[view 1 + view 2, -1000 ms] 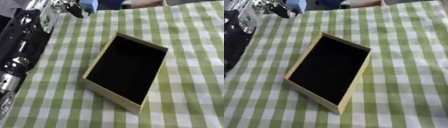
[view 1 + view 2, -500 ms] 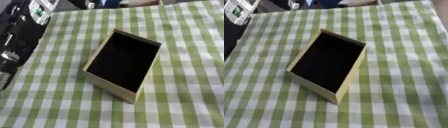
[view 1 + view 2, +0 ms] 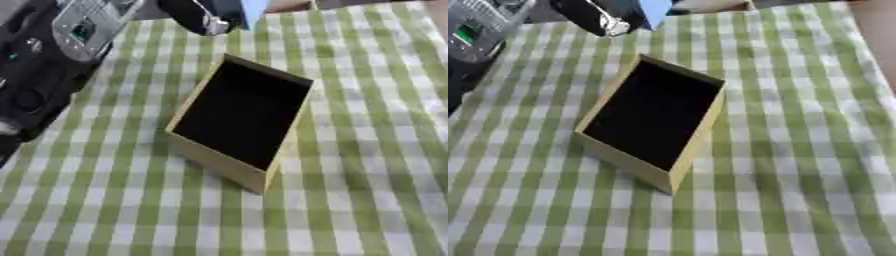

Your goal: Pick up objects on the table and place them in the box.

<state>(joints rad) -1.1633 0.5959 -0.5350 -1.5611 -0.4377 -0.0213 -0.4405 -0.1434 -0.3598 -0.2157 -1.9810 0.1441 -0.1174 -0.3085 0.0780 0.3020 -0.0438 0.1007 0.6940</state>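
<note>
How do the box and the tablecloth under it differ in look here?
The box is plain tan outside with a dark inside; the tablecloth is checked green and white. The box stands up with walls and sits askew to the checks; the tablecloth lies flat. Neither carries any loose object that shows.

I can read no text, label or number anywhere, neither on my arm nor the box (image 3: 241, 117).

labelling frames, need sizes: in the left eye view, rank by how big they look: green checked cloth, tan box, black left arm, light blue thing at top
1. green checked tablecloth
2. tan open box with black inside
3. black left arm, possibly inflated by nearness to the camera
4. light blue thing, cropped at the top edge
</note>
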